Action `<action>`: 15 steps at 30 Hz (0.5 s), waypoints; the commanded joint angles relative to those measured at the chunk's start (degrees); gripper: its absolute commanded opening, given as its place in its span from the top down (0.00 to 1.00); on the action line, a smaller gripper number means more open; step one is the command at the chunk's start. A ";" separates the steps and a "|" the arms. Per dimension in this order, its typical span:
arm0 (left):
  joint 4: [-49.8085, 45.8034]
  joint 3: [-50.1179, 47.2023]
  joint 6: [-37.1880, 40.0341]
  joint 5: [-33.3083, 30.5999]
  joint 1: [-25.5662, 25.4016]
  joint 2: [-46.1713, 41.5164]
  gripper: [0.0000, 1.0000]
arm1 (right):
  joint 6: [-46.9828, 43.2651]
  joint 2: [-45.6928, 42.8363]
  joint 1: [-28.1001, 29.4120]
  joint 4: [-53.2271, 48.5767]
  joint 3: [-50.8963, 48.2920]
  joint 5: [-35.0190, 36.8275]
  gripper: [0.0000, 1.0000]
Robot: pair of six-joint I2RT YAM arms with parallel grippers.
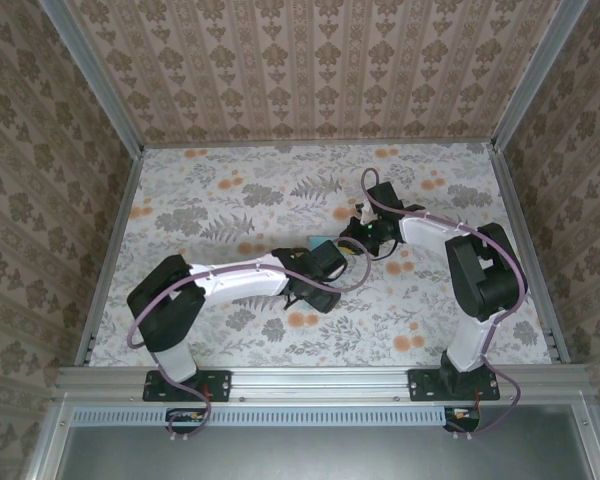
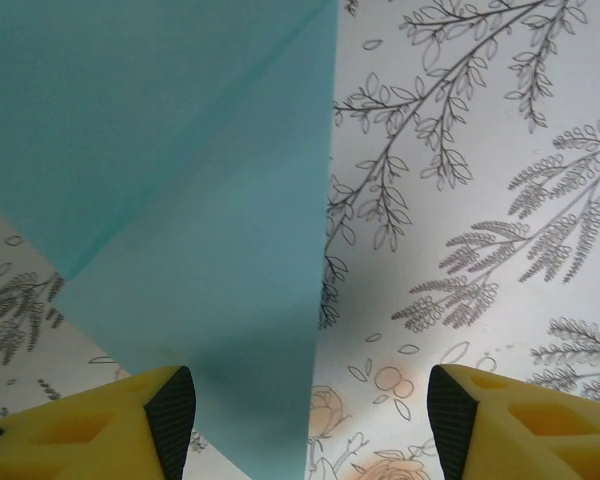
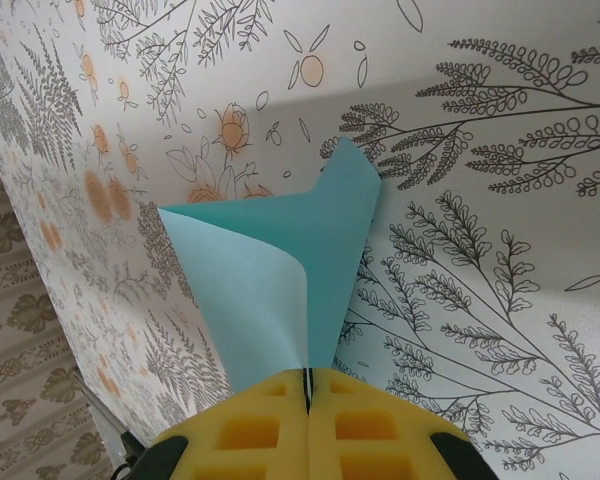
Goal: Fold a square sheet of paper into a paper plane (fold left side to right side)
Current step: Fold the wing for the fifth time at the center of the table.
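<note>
Task status: the square sheet of thin light-blue paper [image 1: 322, 243] is partly worked, and no pointed dart shape is visible yet. In the left wrist view the sheet [image 2: 180, 200] shows a straight diagonal line running from the top centre to the left edge of the frame, with a darker layer above it. This reads as one layer lying over another. In the right wrist view one portion of the sheet [image 3: 280, 260] curls up off the floral-patterned tabletop [image 3: 500, 250] in a soft roll, with no sharp crease there. Judgement: the side-to-side fold is under way but not pressed flat, and the later plane folds are outstanding.

Right pincer [image 3: 307, 400]: closed, with its yellow fingers [image 3: 370, 430] together at the bottom centre of the frame. The sheet's edge is pinched between them and the paper rises toward the frame centre.

Left pincer [image 2: 310, 405]: wide apart and holding nothing. The sheet fills the upper left and centre of that frame. A strip runs down between the fingers, just beside the bottom-left one, and bare tabletop [image 2: 480, 200] lies beside the other.

In the top view the sheet lies at the frame centre, between the left pincer [image 1: 325, 265] and the right pincer [image 1: 358, 232].
</note>
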 commanded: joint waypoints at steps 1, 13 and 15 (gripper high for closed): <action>-4.25 2.44 -0.53 -5.48 -0.82 1.88 0.34 | 0.87 1.27 0.42 -1.48 1.36 0.52 1.00; -5.49 4.98 -0.41 -6.17 -1.53 6.05 0.62 | 0.53 1.86 0.56 -2.14 1.56 0.69 1.00; -5.42 4.85 -0.48 -6.08 -1.54 6.10 0.66 | 0.50 2.10 0.55 -2.33 1.66 0.74 1.00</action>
